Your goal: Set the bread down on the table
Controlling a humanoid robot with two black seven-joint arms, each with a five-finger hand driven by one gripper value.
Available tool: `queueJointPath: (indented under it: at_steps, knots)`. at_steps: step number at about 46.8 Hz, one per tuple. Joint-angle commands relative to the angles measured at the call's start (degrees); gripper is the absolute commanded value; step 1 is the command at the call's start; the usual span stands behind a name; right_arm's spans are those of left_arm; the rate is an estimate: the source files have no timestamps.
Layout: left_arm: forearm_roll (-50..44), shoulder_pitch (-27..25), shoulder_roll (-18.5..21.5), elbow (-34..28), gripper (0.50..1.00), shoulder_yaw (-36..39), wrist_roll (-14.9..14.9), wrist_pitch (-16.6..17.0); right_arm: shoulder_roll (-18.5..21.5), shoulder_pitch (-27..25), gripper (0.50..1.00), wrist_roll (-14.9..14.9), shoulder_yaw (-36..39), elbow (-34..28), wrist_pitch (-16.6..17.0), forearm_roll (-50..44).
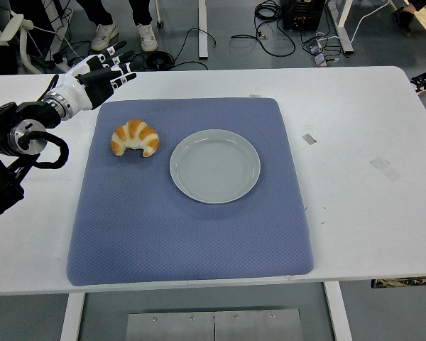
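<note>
left arm [14, 135]: black, looped cable | left hand [92, 74]: white, black-tipped fingers

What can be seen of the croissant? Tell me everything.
The croissant is a crescent-shaped pastry, golden brown with paler cream bands across its ridged back, and looks whole. It lies flat on the blue mat, in the mat's far left part, its two tips pointing toward the near edge. It sits left of the plate with a gap between them. Nothing grips it; the left hand hovers beyond it, fingers spread.
</note>
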Motion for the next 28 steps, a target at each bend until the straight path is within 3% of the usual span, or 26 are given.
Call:
queueJointPath:
  at_steps: [1,28]
  knots:
    - [-1.5,0.0,-0.1,0.5,0.983,0.0,0.2,0.0,0.0,0.1,1.000,0.0,0.5,0.0,0.0,0.0]
    - [-6.0,2.6,-0.6,2.1,0.983,-2.7,0.0,-0.3,0.0,0.1,1.000,0.0,0.8,0.0,-0.1,0.1]
